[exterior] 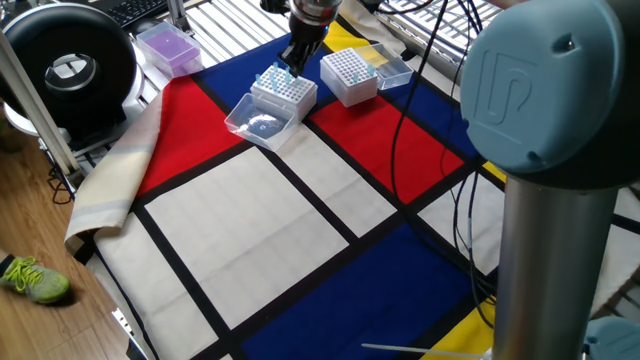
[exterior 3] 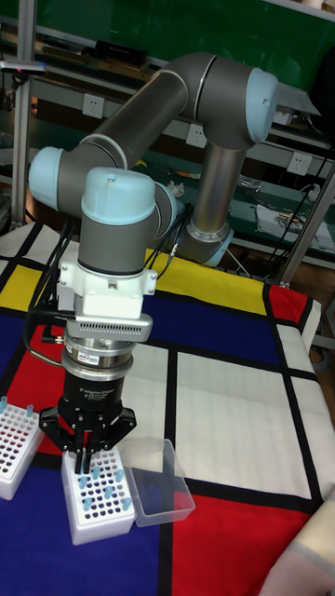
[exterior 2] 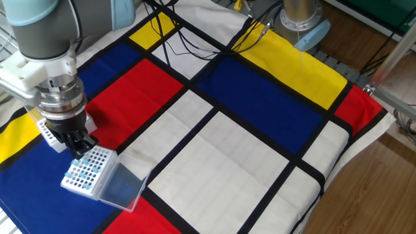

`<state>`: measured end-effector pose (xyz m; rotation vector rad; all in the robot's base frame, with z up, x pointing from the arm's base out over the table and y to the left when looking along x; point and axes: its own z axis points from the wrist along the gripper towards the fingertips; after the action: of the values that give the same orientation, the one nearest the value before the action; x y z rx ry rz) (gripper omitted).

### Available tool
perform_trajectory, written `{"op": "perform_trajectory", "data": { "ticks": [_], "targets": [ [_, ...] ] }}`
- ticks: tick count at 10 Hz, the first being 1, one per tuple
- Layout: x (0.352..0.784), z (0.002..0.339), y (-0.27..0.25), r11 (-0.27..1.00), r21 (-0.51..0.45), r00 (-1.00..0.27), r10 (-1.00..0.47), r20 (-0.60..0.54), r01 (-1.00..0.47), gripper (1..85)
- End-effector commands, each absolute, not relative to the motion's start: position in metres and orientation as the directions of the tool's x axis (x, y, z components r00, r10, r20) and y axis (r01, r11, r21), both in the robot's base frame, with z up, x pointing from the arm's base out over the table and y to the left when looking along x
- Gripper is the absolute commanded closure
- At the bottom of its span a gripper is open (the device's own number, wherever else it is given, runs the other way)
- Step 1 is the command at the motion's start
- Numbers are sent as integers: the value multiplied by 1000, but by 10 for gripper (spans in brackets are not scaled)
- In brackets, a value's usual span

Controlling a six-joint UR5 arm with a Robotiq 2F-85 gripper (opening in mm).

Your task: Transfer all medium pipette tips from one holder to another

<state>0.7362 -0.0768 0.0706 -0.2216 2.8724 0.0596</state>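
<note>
A: Starting left of the near holder, what stands there?
B: A second holder, just beside it on the checkered cloth.
A: And over the near holder itself?
B: The gripper, fingers drawn close together above its back rows, behind where the medium pipette tips stand; whether they pinch one, I cannot tell.
A: Right of it?
B: Its clear lid, hinged open.

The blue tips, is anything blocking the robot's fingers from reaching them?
Nothing visible does. The gripper hangs above and just behind the medium pipette tips standing in their holder, whose clear lid lies open to the side.
</note>
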Motion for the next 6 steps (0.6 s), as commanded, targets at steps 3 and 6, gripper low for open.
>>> {"op": "perform_trajectory", "data": {
  "ticks": [3, 6],
  "targets": [
    [734, 79, -79, 994, 21, -962, -102, -253, -111, 840],
    [734, 95, -83, 997, -1, -967, -79, -241, -82, 840]
  ]
}}
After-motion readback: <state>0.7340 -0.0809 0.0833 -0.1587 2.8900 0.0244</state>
